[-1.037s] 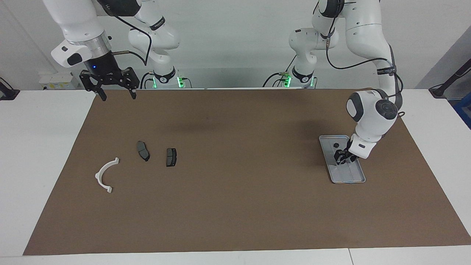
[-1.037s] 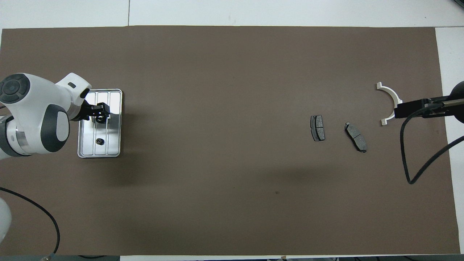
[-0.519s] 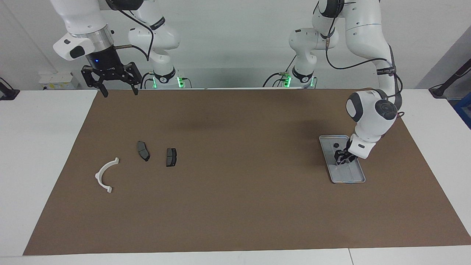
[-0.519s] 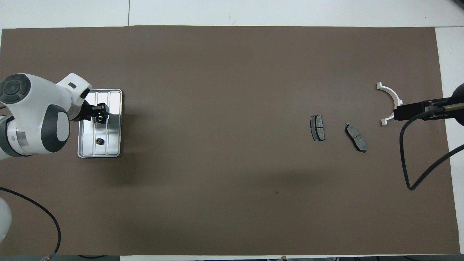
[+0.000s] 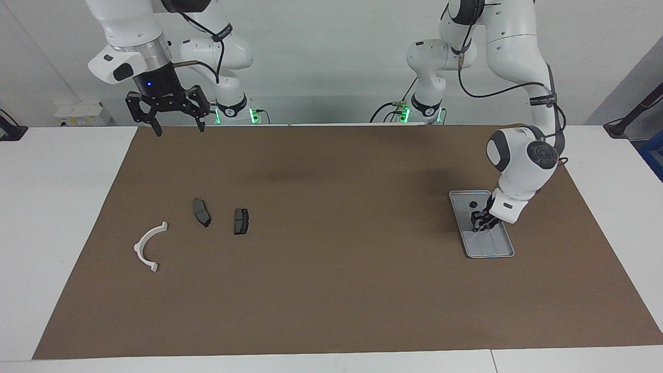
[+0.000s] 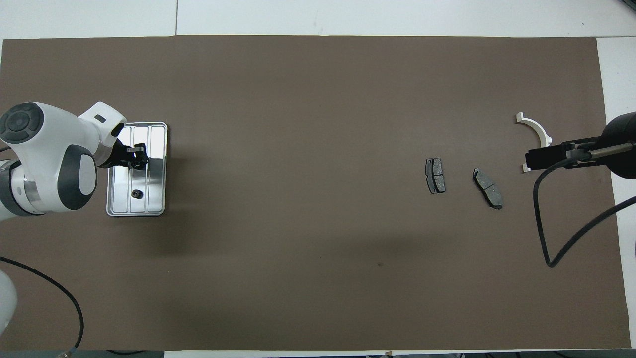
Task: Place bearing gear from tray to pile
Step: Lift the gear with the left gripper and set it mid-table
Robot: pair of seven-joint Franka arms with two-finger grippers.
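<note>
Tray lengthwise toward robots

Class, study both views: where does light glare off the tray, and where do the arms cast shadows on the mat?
Overhead view: the tray glares bright white along the strip beside the left gripper; a soft shadow spreads on the mat next to it. Facing view: the tray looks dull grey, without glare; blurred shadows darken the mat near the robots and beside the tray.

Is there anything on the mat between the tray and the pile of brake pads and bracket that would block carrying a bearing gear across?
Nothing visible. The brown mat lies bare between the tray and the brake pads, with the white bracket toward the right arm's end.
</note>
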